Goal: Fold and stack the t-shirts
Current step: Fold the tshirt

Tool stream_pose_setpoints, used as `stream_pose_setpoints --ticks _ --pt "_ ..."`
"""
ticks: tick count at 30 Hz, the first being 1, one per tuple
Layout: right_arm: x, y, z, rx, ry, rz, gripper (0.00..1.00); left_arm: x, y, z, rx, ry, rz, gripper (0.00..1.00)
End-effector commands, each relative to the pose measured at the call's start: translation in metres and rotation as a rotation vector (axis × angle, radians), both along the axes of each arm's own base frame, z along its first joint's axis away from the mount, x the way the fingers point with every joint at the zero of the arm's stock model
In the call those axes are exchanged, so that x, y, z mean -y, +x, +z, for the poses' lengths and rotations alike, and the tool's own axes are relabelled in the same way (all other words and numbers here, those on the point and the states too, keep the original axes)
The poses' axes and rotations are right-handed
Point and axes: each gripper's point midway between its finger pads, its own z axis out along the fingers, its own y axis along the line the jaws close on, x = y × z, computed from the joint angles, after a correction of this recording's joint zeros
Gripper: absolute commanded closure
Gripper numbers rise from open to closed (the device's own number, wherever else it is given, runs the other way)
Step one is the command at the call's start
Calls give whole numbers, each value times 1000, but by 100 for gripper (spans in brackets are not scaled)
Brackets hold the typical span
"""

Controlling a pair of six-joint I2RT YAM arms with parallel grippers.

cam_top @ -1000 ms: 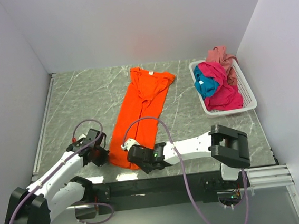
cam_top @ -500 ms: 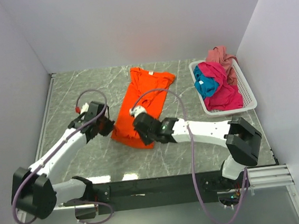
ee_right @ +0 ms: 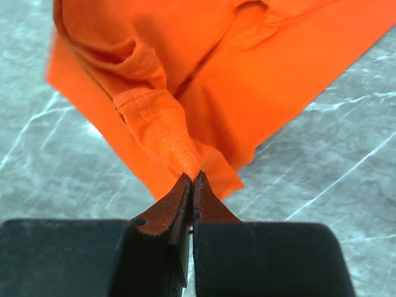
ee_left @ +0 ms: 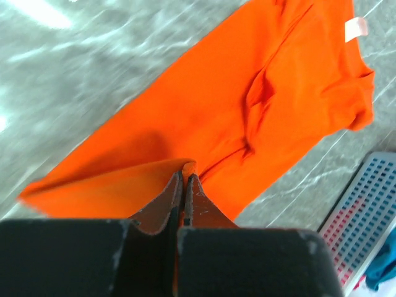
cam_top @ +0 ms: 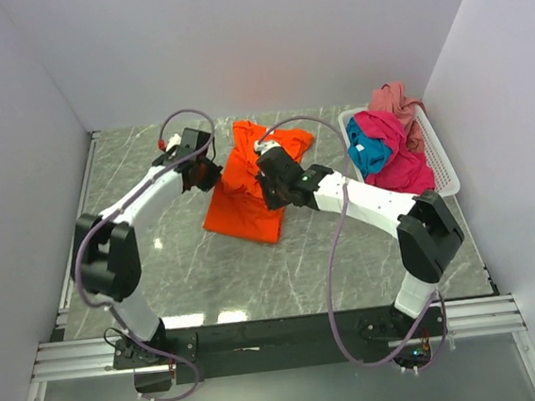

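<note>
Pinching the soft, creased orange t-shirt (cam_top: pixel 245 217), the left fingers (ee_left: pixel 158 210) and right fingers (ee_right: pixel 164 210) each grip its stitched hem, apparently lifted above the marbled grey bench (cam_top: pixel 349 259).

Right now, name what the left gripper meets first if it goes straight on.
Probably the orange t-shirt: the left gripper pinches its hem, and more shirt lies ahead; depth unclear.

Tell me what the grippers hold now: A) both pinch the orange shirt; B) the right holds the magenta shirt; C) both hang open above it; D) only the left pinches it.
A: the wrist views show the left gripper and the right gripper each shut on a fold of the orange shirt.
</note>
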Motion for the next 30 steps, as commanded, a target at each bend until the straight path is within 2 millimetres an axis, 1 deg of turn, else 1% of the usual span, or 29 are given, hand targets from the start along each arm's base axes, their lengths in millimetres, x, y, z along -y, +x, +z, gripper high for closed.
stream_pose_setpoints --ticks 1,2,3,4,5,6,7,8,10,11,12,13,14,15,16,17,18,19,20,21,22,23,24,25,26,27,28,29,30 --pt "7 18 1 -19 5 -7 100 3 27 9 35 27 -15 99" --pt "11 27 -4 -28 -2 -17 100 3 34 12 42 27 -9 99" --pt "12 31 -6 -32 -6 -18 100 3 38 4 26 34 -7 99" --pt "8 35 -11 -47 -1 -5 100 2 41 2 22 36 -2 99" --pt "10 41 -14 -49 -3 -4 100 1 46 2 26 35 4 99" --pt "11 44 -17 -54 -4 -5 100 1 49 -3 20 37 5 99" --pt "8 46 -26 -77 0 8 100 1 50 -7 15 37 3 99" --pt "10 56 -23 -66 8 -5 100 3 56 -11 17 30 -9 99" --pt "13 69 -29 -66 -10 -36 97 5 60 -15 7 29 -29 99" --pt "18 74 -31 -76 -17 -59 94 7 67 -8 22 22 -31 96" --pt "25 81 -33 -84 -19 -89 74 6 68 -15 0 31 -37 84" --pt "24 88 -34 -85 -17 -100 62 7 71 -13 11 41 -56 52" --pt "26 91 -33 -85 -15 -115 50 8 75 -8 22 44 -58 26" --pt "28 94 -31 -80 -15 -128 36 7 75 -5 25 49 -60 6" --pt "29 96 -28 -71 -12 -135 29 5 75 -2 31 60 -65 1" --pt "29 96 -25 -63 -13 -134 26 2 72 -2 28 66 -58 1" --pt "31 95 -23 -61 -12 -138 21 -4 69 6 43 77 -41 1" --pt "34 90 -20 -62 -7 -144 20 -7 66 7 47 76 -32 1" --pt "35 86 -18 -60 4 -147 20 -14 54 8 43 74 -22 1" --pt "37 82 -18 -62 10 -149 19 -15 48 8 41 66 -23 1" --pt "43 67 -19 -71 13 -143 19 -16 43 9 50 56 -21 1" --pt "38 60 -17 -60 31 -117 19 -22 25 1 28 59 -20 1" --pt "34 49 -18 -69 47 -88 19 -24 16 -4 13 54 -22 1" --pt "36 32 -21 -77 45 -68 19 -29 -3 -25 -40 64 -26 1" --pt "23 18 -21 -62 42 -14 19 -32 -13 -30 -58 66 -27 1" --pt "16 6 -22 -54 34 25 19 -35 -22 -30 -57 62 -22 1" --pt "18 -6 -28 -46 3 41 19 -36 -30 -35 -70 53 -20 1" --pt "12 -15 -30 -32 -21 68 19 -40 -43 -51 -95 53 -17 1" --pt "2 -29 -33 -26 -46 102 19 -40 -47 -49 -84 41 -21 1"
